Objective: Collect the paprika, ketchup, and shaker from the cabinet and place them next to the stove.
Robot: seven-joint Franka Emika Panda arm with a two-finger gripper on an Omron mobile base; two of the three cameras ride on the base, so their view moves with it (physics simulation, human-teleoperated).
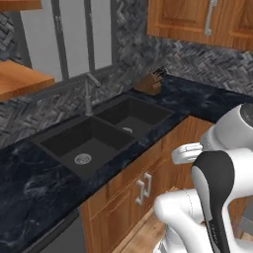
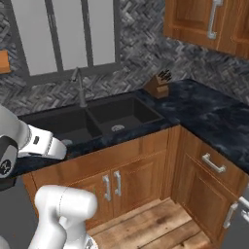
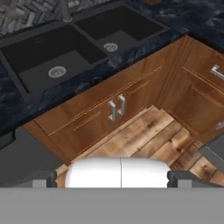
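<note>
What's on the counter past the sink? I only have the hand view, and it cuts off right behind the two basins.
Observer: A wooden knife block stands on the dark counter, in the corner to the right of the sink.
Operator: Any open shelving in sight?
Observer: Yes, an orange-brown cabinet shelf board juts in at the left edge of the left base view, higher than the counter.
Operator: And what's above the knife block?
Observer: Closed wood-door cupboards with metal handles hang on the wall there.
</note>
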